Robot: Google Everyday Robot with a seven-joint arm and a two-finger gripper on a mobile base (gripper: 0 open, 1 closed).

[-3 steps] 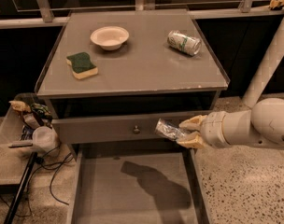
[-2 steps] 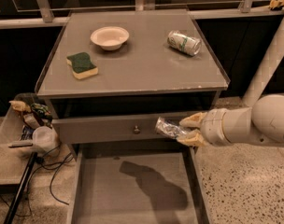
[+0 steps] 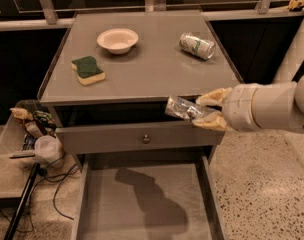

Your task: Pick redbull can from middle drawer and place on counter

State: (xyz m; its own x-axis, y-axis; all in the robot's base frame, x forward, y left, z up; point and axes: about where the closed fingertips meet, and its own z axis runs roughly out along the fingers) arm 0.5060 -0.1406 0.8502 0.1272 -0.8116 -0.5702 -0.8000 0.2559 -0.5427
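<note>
Raised since a moment ago, the pincer (image 3: 202, 111) sits right of centre, clamped on the can (image 3: 183, 108). That can lies sideways, level with the counter's (image 3: 152, 69) front edge, above the open drawer (image 3: 99, 211) at the bottom.

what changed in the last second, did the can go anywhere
The pincer, still shut on the redbull can, rose straight up: the can went from the height of the knobbed drawer front to level with the front edge of the counter, not yet over it. The middle drawer stays open; bowl, sponge and white-and-green can have not moved.
</note>
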